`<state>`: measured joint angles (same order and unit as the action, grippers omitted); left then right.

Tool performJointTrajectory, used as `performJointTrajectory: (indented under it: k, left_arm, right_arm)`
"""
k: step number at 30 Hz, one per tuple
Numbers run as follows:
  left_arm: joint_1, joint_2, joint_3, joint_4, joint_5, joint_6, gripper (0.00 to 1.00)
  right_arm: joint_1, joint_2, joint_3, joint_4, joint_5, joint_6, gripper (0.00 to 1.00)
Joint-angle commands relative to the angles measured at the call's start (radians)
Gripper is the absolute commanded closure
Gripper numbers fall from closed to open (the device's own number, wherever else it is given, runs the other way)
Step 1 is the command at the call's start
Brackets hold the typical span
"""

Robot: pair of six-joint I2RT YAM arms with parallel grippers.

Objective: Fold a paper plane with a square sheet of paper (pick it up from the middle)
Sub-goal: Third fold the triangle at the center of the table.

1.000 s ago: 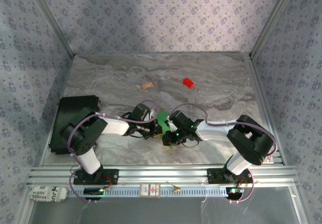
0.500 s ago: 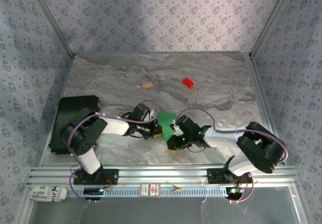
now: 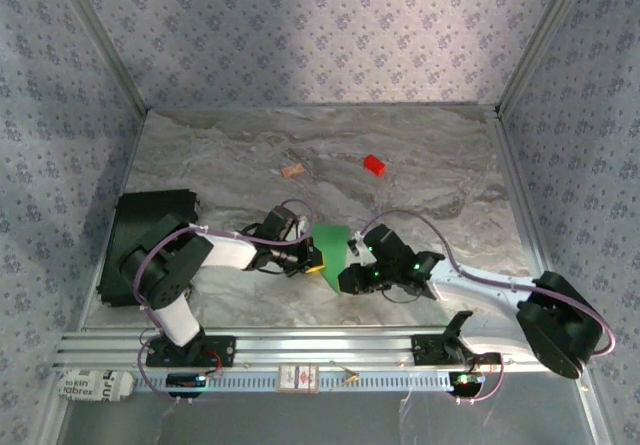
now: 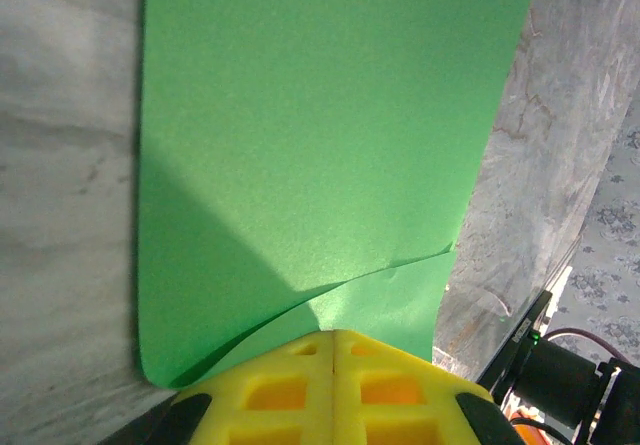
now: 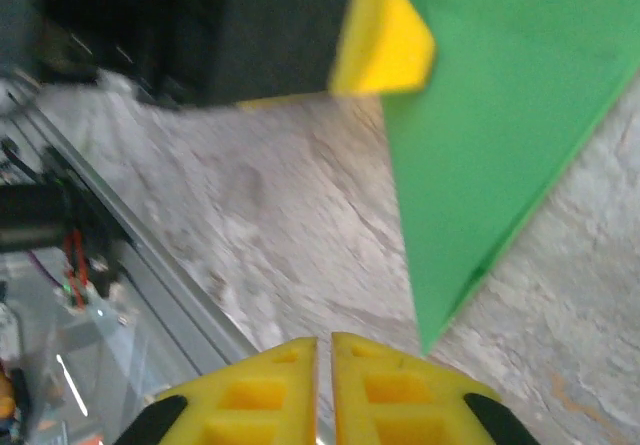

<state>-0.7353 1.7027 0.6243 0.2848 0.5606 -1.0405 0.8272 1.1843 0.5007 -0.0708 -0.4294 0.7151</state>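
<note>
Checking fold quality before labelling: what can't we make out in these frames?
- Thin bright green paper sheet: left wrist view cuts off its far edge; the left hand covers its near edge.
- Its creases: too small in top external view.
- Right wrist view: motion-blurred, sheet cut by the frame's top and right edges.
- Small tan cork-like piece: too small to identify from above.
</note>
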Motion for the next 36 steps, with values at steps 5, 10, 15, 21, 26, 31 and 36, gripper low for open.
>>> performJointTrajectory:
  k: [5,10,15,21,26,31,36]
  left_arm:
    - [-0.009,0.005,-0.037,-0.036,-0.051,-0.049,1.0]
    - [-0.012,0.005,-0.043,-0.027,-0.058,-0.055,1.0]
    - [-0.013,0.004,-0.04,-0.03,-0.057,-0.052,1.0]
    - [-0.013,-0.034,-0.011,-0.057,-0.042,-0.036,1.0]
    - [-0.018,-0.096,0.03,-0.093,-0.036,0.023,0.98]
    - [-0.037,-0.134,0.014,-0.062,-0.042,-0.003,0.98]
    - [-0.06,-0.097,0.005,-0.03,-0.03,-0.011,0.99]
  right_arm:
    - [-0.032,0.163,0.099,0.004,-0.023,0.046,0.94]
    - [-0.003,0.287,0.186,-0.013,-0.005,0.031,0.96]
    - [0.001,0.369,0.217,-0.011,-0.005,0.024,0.96]
    - [-0.001,0.411,0.144,-0.056,0.017,0.004,0.98]
    - [-0.03,0.383,0.061,0.022,-0.003,0.041,1.0]
    - [-0.056,0.38,0.078,-0.005,-0.035,-0.002,1.0]
    - [-0.071,0.382,0.07,0.002,-0.044,-0.003,1.0]
